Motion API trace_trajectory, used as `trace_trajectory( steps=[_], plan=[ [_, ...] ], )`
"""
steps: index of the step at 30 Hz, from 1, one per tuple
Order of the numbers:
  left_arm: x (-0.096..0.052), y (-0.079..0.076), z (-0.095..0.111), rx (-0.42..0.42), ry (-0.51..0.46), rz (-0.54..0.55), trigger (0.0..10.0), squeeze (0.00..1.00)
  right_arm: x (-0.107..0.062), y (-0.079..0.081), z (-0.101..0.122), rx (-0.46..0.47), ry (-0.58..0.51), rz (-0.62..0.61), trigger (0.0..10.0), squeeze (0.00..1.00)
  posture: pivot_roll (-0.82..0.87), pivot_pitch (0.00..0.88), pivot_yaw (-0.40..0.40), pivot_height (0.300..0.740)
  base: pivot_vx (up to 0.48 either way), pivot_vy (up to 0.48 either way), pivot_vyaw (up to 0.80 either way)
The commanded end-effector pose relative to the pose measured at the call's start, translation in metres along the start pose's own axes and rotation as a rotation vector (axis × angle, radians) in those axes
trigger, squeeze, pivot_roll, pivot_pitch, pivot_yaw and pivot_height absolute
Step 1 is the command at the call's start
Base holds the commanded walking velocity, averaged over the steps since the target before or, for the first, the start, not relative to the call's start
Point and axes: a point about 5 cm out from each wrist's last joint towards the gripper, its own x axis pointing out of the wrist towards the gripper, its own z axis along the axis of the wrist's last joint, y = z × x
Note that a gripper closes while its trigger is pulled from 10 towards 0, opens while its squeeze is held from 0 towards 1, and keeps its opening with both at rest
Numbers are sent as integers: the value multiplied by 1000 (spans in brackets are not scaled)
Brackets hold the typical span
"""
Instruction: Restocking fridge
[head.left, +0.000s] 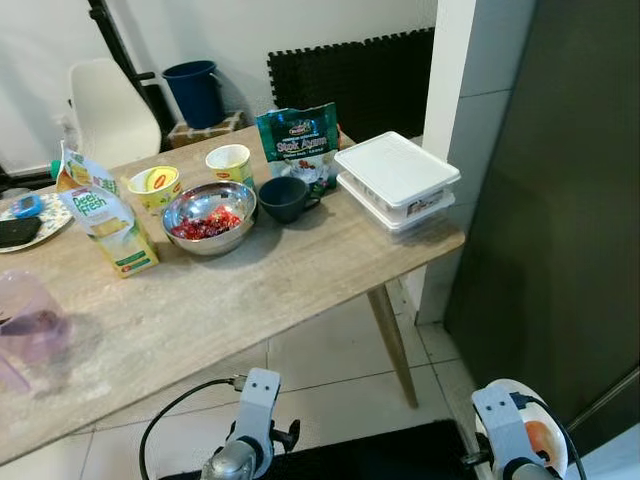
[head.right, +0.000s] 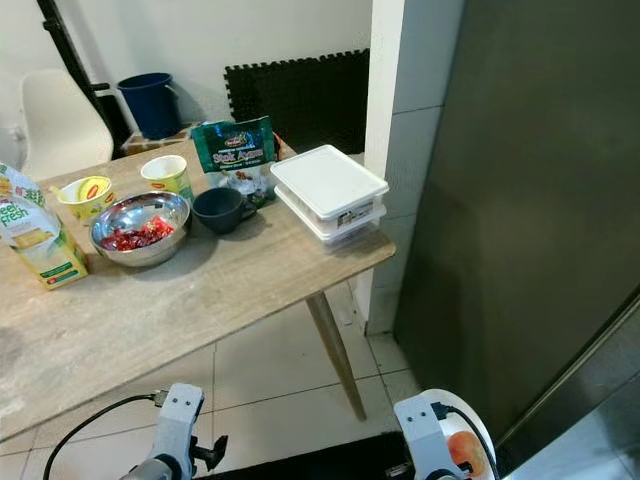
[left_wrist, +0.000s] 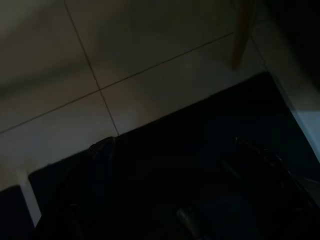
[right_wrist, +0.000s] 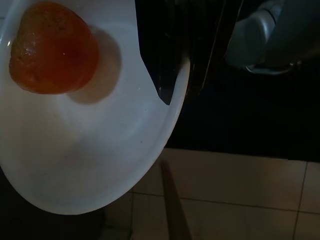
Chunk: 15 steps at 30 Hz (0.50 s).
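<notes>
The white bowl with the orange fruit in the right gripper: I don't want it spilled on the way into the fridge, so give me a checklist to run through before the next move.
1. Right gripper grips the white bowl at its rim: ok.
2. Orange fruit sits inside the bowl, away from the gripped edge: ok.
3. Bowl held level: cannot tell.
4. Fridge door open to receive it: not ok, the dark door looks closed.
5. Left gripper free to pull the door: ok; the arm hangs low over the dark mat.
6. Wooden table corner out of the right arm's way: ok.
</notes>
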Motion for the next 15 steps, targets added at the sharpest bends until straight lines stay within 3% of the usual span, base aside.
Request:
trace_trajectory(
  steps=[1, 15],
  plan=[
    [-2, 1, -5, 16, 20, -4, 10000, 0, 0, 2, -2, 18, 9, 4, 10000, 0, -81, 94, 108, 740, 0, 0, -800],
    [-2, -1, -3, 32, 16, -23, 10000, 0, -2, 1, -6, 33, 22, -1, 10000, 0, -79, 95, 110, 740, 0, 0, -800]
  ],
)
